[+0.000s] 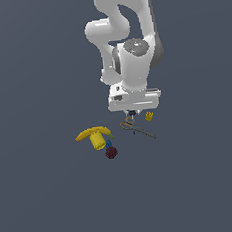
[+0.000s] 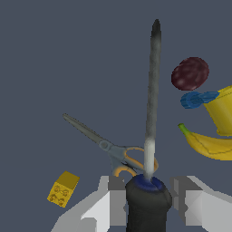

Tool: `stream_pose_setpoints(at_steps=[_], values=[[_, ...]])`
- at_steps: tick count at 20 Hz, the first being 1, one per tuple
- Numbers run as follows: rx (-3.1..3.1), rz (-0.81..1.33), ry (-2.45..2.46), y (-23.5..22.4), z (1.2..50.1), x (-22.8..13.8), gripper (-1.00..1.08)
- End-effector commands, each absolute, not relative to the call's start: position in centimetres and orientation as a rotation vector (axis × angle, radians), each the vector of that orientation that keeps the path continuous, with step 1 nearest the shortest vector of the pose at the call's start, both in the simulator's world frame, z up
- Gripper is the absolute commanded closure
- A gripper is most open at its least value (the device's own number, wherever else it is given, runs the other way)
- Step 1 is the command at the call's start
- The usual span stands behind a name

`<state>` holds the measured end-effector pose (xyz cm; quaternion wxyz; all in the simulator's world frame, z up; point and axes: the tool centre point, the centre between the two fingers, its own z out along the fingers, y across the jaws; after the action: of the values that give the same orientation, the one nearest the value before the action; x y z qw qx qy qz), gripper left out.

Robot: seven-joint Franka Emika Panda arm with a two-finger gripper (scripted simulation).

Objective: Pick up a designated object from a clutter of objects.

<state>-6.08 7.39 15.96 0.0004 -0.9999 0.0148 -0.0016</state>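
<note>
Screwdriver [image 2: 152, 90] sits between the gripper [image 2: 147, 199] fingers in the wrist view: dark handle with blue collar flanked by a grey finger [image 2: 117, 199] on one side and a second finger on the other, thin grey shaft running straight away from the camera to a dark tip. Fingers look closed against the handle, narrow slivers of gap only; reads as clamped on it.

Largest to smallest:
- Panda arm [image 1: 126, 46], white, comes down from the top of the exterior view, wrist pointing down at the clutter. The gripper [image 1: 132, 112] is low over the scissors; the screwdriver is barely resolvable in that view, just a dark bit under the hand.
- Banana [image 1: 92, 133], yellow, at the exterior view's left of the cluster. Curved, green stem end visible in the wrist view [image 2: 206, 144].
- Yellow cup [image 1: 97, 141] lying on its side, touching or overlapping the banana. Small blue object [image 2: 198, 99] just beside the cup's rim in the wrist view; can't identify it.
- Orange-handled scissors [image 2: 106, 147] flat on the floor, blades closed, handle loops next to the screwdriver handle. Can't tell if they touch.
- Dark red berry [image 1: 111, 152] just beside the cup, toward the viewer in the exterior view.
- Small yellow block [image 1: 149, 116], studded face, at the exterior view's right of the gripper, apart from the scissors.

Floor [image 1: 46, 205] is plain dark grey.
</note>
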Motion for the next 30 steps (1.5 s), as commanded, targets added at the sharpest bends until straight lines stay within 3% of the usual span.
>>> stream_pose_setpoints(at_steps=[1,17,30], values=[[-3.139,-0.005,0.045,6.2,18.5,-5.9,1.08],[-3.140,-0.001,0.039,-1.0,32.7,-4.2,1.08],[-3.141,0.000,0.038,-3.1,37.0,-3.3,1.08]])
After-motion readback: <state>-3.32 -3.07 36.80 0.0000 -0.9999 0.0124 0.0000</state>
